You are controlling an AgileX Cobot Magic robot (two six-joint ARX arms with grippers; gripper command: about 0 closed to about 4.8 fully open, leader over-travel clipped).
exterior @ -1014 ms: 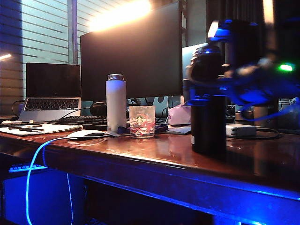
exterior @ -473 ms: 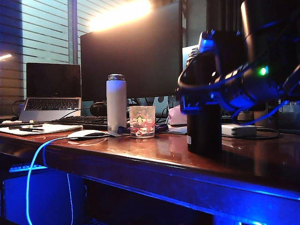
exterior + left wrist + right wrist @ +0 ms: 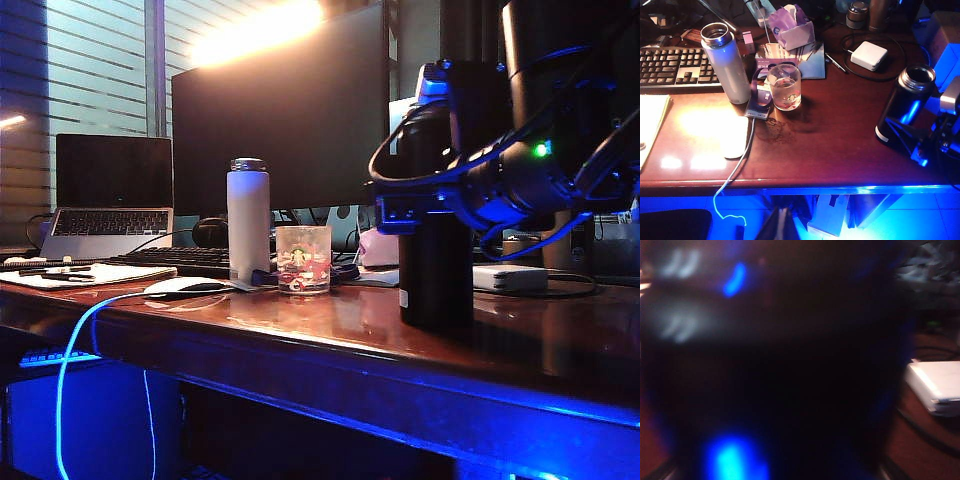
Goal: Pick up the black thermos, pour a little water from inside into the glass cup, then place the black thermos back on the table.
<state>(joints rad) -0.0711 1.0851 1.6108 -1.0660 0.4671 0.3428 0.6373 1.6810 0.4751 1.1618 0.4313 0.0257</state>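
Note:
The black thermos stands upright with its mouth uncovered on the right part of the table. My right gripper is open, with its jaws on either side of the thermos body at mid height. In the right wrist view the dark thermos fills almost everything, blurred. The glass cup stands well to the left of the thermos, beside a white bottle. My left gripper is shut and hangs off the table's front edge, holding nothing.
A keyboard, a white mouse and a laptop lie to the left. A monitor stands behind. A tissue box, a white power adapter with its cable and a metal flask sit at the back.
My right arm has moved a little, with its gripper around the thermos. The thermos has shifted slightly left. The left arm has stayed still.

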